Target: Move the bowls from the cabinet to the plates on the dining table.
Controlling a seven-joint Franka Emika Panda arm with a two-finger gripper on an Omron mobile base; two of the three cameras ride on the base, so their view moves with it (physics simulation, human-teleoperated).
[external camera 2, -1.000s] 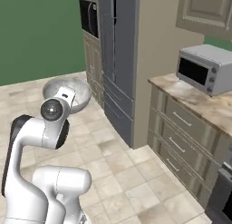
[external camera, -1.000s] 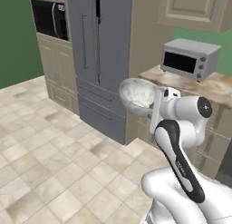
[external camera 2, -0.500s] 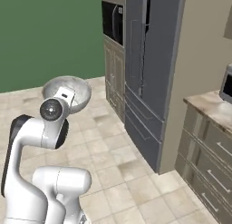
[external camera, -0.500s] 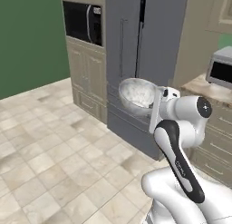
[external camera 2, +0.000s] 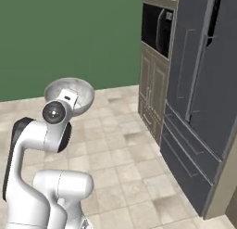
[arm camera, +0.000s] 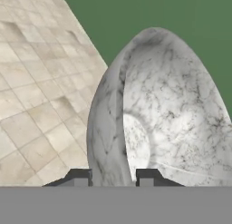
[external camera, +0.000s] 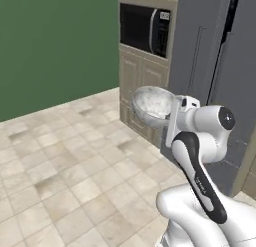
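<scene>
Two fingers clamp the wall of the pale marbled bowl, one fingertip outside the wall and one inside, so the gripper stands narrow and loaded. The bowl rides on edge at the end of the raised arm, in front of the beige cabinet beside the dark grey refrigerator in the left base view and well left of it in the right base view. Since a second ago the whole backdrop has slid: the toaster oven and its surface have left both base views, while the built-in black oven, the green wall and the tiled floor left of the refrigerator now fill them. Judged from this, the base is turning in transit; the grip is unchanged, and delivery to a plate on the dining table remains ahead.
</scene>
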